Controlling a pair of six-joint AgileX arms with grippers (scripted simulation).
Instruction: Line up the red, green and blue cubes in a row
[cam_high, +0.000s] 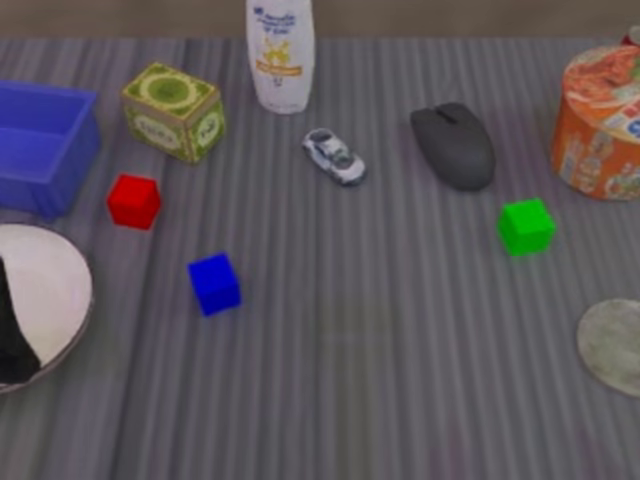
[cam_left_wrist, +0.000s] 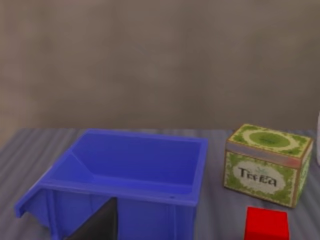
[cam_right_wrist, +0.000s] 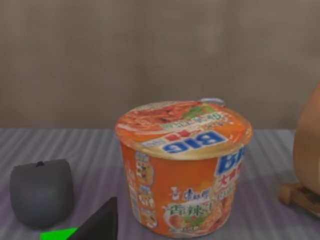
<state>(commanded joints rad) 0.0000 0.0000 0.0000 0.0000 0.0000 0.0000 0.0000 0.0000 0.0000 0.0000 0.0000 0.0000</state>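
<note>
Basically both arms parked at the table's left and right edges; finger state can't tell; red cube (cam_high: 134, 200), blue cube (cam_high: 214, 283), green cube (cam_high: 526, 226) scattered.

Three small matte cubes of equal size sit apart on the grey striped bench, not in a row. The red cube (cam_high: 134, 201) rests flat at the left side, turned slightly off square; in the left wrist view its top face (cam_left_wrist: 267, 224) shows well to the right of the dark tip of that arm's fingers (cam_left_wrist: 100, 224). The blue cube (cam_high: 214, 284) lies near the red one, toward the bench's front and a little right, also slightly rotated. The green cube (cam_high: 526, 226) stands well apart at the right side; in the right wrist view only a sliver of it (cam_right_wrist: 57, 234) appears, just beside the dark finger tip (cam_right_wrist: 100, 224).
</note>
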